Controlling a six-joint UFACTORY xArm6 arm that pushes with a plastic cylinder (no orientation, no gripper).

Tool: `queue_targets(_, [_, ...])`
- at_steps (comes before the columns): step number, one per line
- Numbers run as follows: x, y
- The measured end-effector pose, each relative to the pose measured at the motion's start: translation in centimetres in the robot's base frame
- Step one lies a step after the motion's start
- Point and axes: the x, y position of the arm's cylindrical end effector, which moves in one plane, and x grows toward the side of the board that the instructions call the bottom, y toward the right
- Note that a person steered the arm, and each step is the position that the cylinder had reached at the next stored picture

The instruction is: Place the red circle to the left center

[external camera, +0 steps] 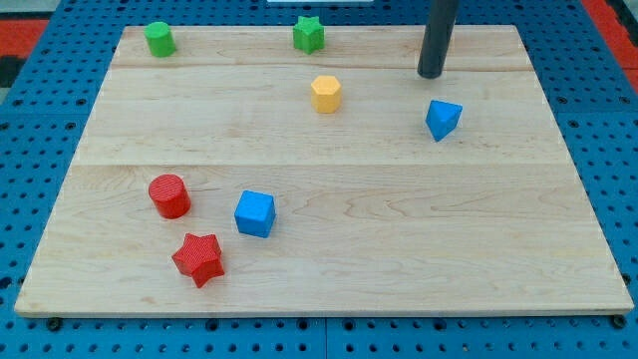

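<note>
My tip point(431, 74) resting on the wooden board point(329, 269) at one o'clock, bare rod touching no block, blue triangular block point(443, 119) just below it, yellow hexagon point(326, 94) toward nine o'clock of it, red circle point(169, 195) far off at eight o'clock of the board, beside red star point(198, 258) and blue cube point(254, 213)

Top-left corner: green cylinder point(159, 39)
Top edge, middle: green star point(309, 34), yellow hexagon point(326, 94) just below
Right of hexagon: tip point(431, 74), above blue wedge point(443, 119)
Bottom-left: red circle point(169, 195), blue cube point(254, 213) to its right, red star point(198, 259) below both

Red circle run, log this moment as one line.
my tip: view's top right, above blue triangular block | red circle: lower left, untouched | no contact
</note>
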Motion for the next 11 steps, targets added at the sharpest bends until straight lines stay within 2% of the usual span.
queue_targets(4, [14.6,-17.6])
queue_targets(5, [16.1,-23.9])
queue_targets(6, [17.1,-27.7])
queue_targets(8, [19.9,-25.3])
queue_targets(9, [23.2,-29.4])
queue_targets(11, [20.9,-30.8])
